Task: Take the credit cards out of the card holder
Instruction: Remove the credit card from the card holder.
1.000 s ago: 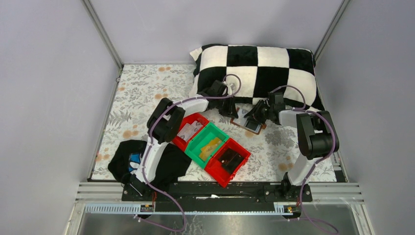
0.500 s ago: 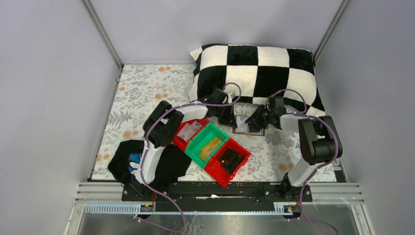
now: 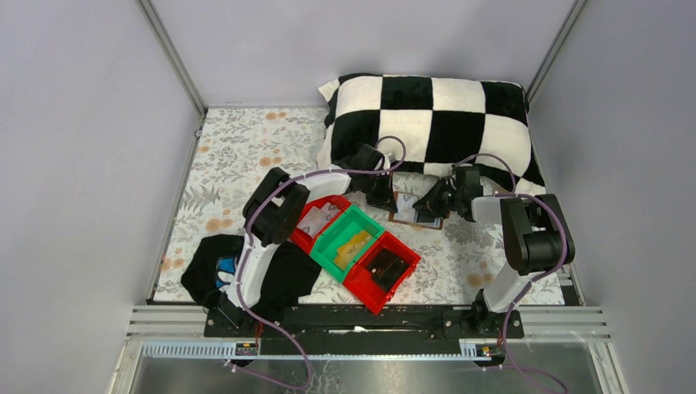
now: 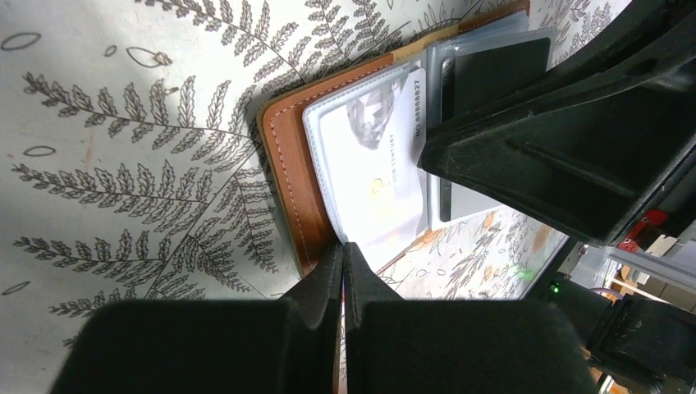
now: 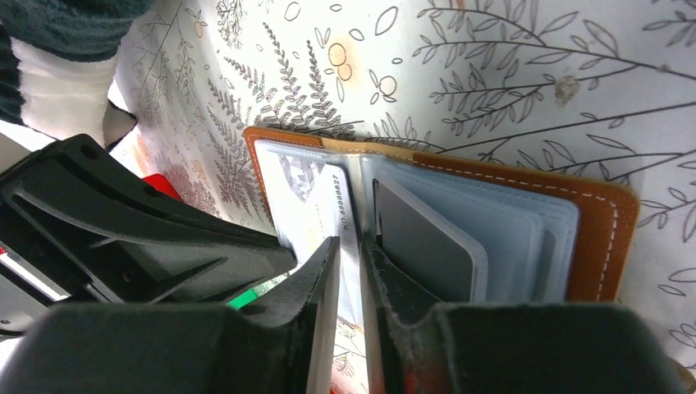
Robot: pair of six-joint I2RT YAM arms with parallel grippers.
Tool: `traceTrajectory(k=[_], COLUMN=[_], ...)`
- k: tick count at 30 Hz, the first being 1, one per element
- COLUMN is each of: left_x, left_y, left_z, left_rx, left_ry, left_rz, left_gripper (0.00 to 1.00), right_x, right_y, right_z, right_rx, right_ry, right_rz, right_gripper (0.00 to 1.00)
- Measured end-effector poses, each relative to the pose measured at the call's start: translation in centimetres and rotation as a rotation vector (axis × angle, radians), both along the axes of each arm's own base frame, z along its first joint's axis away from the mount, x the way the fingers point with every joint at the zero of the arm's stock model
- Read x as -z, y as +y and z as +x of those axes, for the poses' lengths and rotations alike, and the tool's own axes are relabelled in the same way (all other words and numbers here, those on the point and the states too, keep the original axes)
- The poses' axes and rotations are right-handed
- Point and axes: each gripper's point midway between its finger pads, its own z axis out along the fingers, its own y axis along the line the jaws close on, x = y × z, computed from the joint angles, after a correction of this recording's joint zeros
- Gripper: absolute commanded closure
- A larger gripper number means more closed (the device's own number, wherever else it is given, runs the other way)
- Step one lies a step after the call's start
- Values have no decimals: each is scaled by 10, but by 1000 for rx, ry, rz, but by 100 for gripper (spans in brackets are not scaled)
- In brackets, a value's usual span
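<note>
Now the left gripper had closed, fingers pressed together at the open card holder's edge, at six o'clock of the checkered pillow. The right gripper had narrowed astride a white credit card; whether it pinched, I could not tell. Probably extraction was starting.

The left gripper rises from 6 o'clock, its black fingers pressed together, tips at the edge of the open reddish-brown leather-like card holder. In its clear sleeves sit a white printed credit card and, toward 1 o'clock, a dark card. The right gripper's black plastic fingers reach in from 3 o'clock over them. A fern-printed white tablecloth fills 9 to 11 o'clock.
</note>
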Motion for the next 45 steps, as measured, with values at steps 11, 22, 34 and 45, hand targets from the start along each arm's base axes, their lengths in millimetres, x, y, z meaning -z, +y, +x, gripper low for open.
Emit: traceTrajectory(k=[11,22,34,45], left_x=[1,1,0,0], left_y=[4,5,6,8], left_z=[4,4,7,9], left_rx=[1,10,6,2], left_ry=[17,11,10,11], left_rz=[4,5,3,2], left_gripper=[100,100,100,100], right_x=[0,-9,-16,-23], right_y=[3,4,-6,-19], right_z=[-8,-11,-22,-27], right_rx=[10,30,31,57], right_ry=[-33,-55,-72,-91], right_rz=[100,134,107,95], right_gripper=[100,100,100,100])
